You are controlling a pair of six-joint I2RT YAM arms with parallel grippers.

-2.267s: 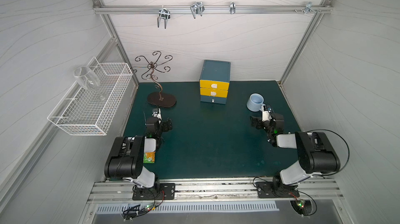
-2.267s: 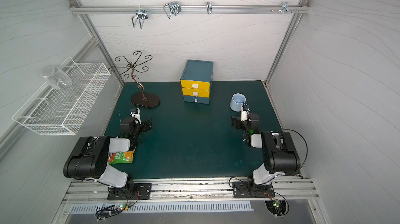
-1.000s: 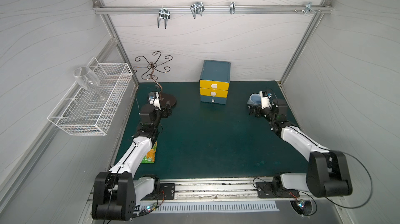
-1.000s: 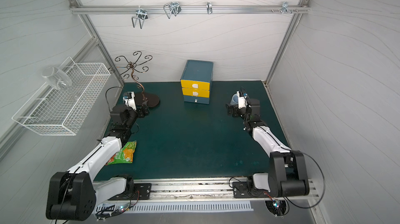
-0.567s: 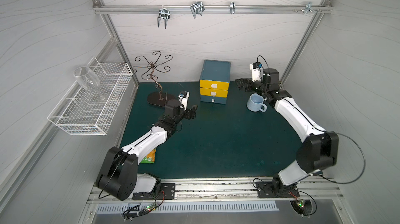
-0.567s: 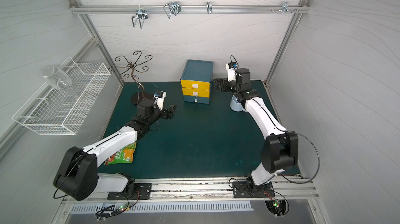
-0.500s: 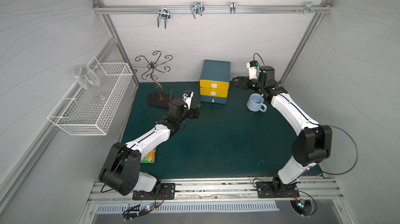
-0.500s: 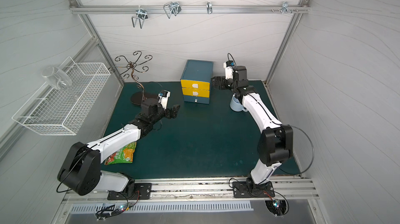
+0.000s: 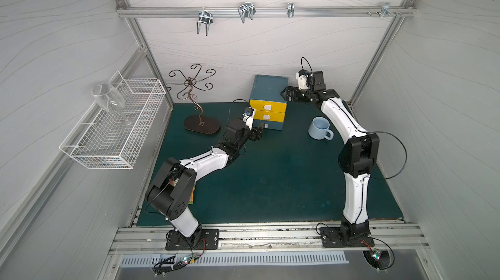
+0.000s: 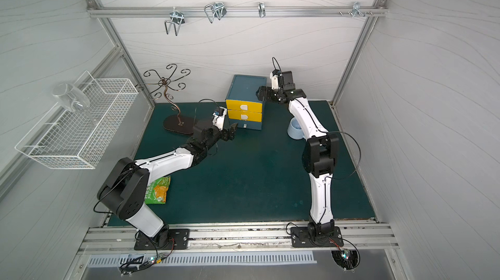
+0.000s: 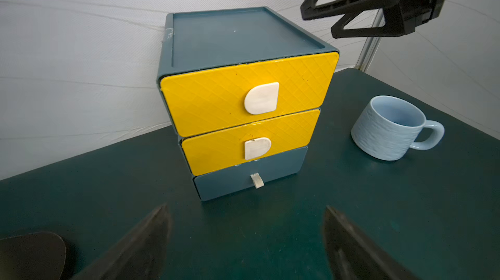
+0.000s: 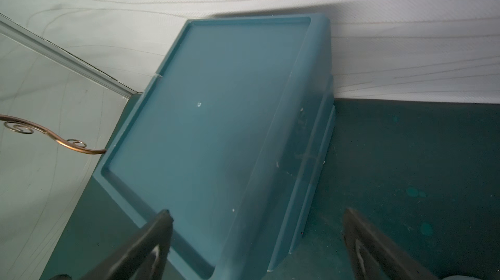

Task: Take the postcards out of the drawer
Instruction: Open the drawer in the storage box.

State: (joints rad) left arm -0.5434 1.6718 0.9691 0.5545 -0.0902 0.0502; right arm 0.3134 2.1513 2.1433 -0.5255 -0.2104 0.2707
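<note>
Right, nearest us a snack packet [image 10: 158, 190] lies on the green mat [image 9: 270, 178] by the left arm's base. Further in, the left gripper [image 9: 258, 131] hangs well above the mat in front of the drawers, jaws spread wide and gripping nothing. A blue mug [image 9: 319, 128] stands off to the right. The drawer unit [image 9: 267, 90] sits against the back wall, fronts facing us, its longer side seemingly running front to back. Both yellow drawers [image 11: 243, 94] and the bottom one are closed, so the postcards are out of sight. Over the unit's top right edge hovers the right gripper [image 9: 284, 94], jaws fully apart, empty.
</note>
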